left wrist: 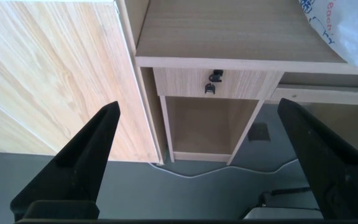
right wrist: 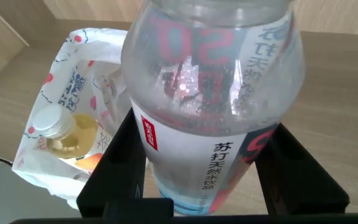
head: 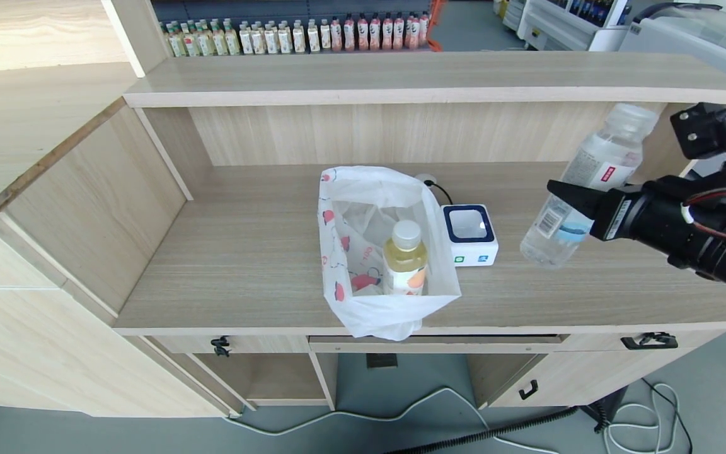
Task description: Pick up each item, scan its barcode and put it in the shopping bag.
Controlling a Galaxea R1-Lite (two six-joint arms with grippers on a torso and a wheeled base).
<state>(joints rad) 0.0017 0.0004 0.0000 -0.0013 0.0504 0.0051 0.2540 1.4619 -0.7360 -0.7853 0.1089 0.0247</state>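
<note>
Bottles are counted as two, both round, smooth plastic with pale caps. One clear bottle (head: 602, 157) is gripped at a tilt by the closed right claw (head: 568, 211) and held in the air over the wooden desk (head: 243, 252), near the right side of the one scanner (head: 470, 233), a small white box with a dark blue top. One yellow bottle (head: 405, 258) is stood upright inside the one thin white bag (head: 338, 252), which is printed with red shapes. The left claw (left wrist: 197, 107) is held wide open below the desk edge.
</note>
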